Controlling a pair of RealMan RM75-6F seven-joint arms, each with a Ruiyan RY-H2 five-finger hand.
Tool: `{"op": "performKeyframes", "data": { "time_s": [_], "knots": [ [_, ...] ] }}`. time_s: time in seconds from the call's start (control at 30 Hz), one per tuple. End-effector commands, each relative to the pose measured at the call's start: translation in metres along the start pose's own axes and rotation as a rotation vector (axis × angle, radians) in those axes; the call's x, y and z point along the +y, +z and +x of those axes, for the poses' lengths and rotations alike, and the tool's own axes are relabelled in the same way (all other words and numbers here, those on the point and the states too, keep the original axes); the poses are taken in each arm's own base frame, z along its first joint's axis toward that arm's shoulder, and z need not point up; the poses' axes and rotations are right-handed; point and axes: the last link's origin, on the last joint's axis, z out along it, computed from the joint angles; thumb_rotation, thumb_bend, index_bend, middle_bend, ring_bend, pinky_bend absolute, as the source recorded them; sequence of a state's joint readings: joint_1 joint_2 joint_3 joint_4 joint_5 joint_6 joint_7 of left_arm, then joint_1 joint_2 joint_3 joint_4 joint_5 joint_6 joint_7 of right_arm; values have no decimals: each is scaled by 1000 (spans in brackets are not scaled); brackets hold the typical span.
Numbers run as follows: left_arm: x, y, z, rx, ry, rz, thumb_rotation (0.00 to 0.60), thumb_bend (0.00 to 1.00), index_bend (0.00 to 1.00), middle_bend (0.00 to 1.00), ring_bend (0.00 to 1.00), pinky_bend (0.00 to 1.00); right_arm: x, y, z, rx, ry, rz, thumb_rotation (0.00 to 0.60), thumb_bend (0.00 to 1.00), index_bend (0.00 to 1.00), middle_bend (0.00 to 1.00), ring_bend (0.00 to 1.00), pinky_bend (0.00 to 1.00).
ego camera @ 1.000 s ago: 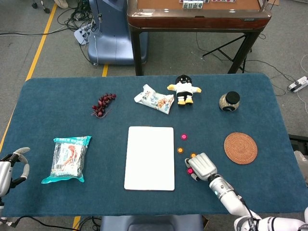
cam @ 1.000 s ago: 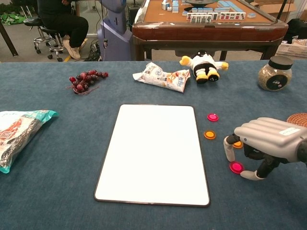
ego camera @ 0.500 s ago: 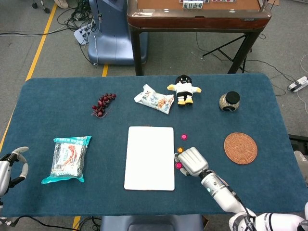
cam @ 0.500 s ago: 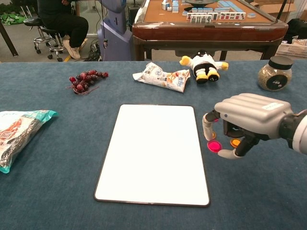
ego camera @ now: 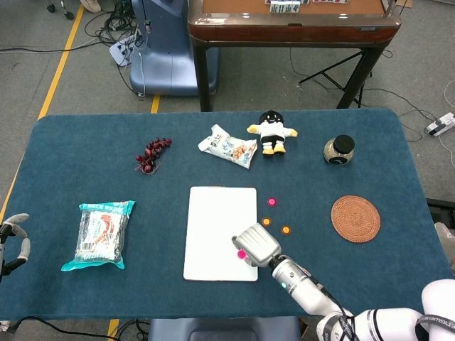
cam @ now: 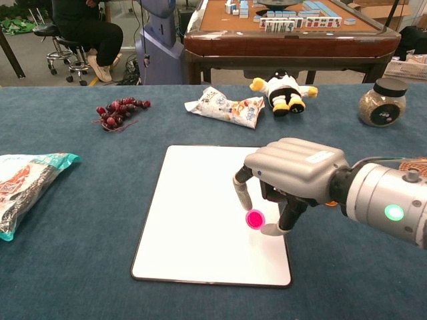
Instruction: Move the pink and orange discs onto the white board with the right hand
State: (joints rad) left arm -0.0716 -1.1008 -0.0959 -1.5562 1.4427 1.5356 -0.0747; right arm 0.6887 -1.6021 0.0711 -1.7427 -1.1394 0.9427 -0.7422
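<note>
Disc (pink) sits pinched in the right hand's fingers, over the board's right half, just above its surface; release is a short drop. Left hand idles, fingers apart.

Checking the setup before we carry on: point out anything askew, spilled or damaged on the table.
Nothing stands out. The right hand pinches a pink disc over the white board, which lies flat and square. The snack bag, the packet, the jar and the plush toy look intact, with nothing spilled.
</note>
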Motion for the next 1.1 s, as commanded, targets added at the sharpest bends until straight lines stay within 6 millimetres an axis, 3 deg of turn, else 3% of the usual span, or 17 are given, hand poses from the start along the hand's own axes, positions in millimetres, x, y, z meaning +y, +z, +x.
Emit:
{"op": "performKeyframes", "data": {
  "time_s": [0.03, 0.5, 0.8, 1.1],
  "knots": [
    [-1, 0, 0, 0, 0, 2, 600, 488, 328, 523, 442, 593, -1, 3, -1, -3, -3, 1, 600, 137, 533, 1000, 1000, 1000],
    [0, 0, -1, -7, -2, 1, 600, 488, 328, 523, 442, 593, 12, 5, 9, 17, -9, -47, 600, 82, 517, 1000, 1000, 1000],
    [1, 1, -3, -16, -3, -2, 600, 488, 328, 522, 442, 593, 54, 2, 24, 37, -59, -172, 600, 90, 517, 1000, 1000, 1000],
    [2, 0, -3, -18, -5, -9, 600, 488, 328, 522, 442, 593, 93, 12, 22, 22, -83, -292, 600, 98, 517, 1000, 1000, 1000]
  ]
}}
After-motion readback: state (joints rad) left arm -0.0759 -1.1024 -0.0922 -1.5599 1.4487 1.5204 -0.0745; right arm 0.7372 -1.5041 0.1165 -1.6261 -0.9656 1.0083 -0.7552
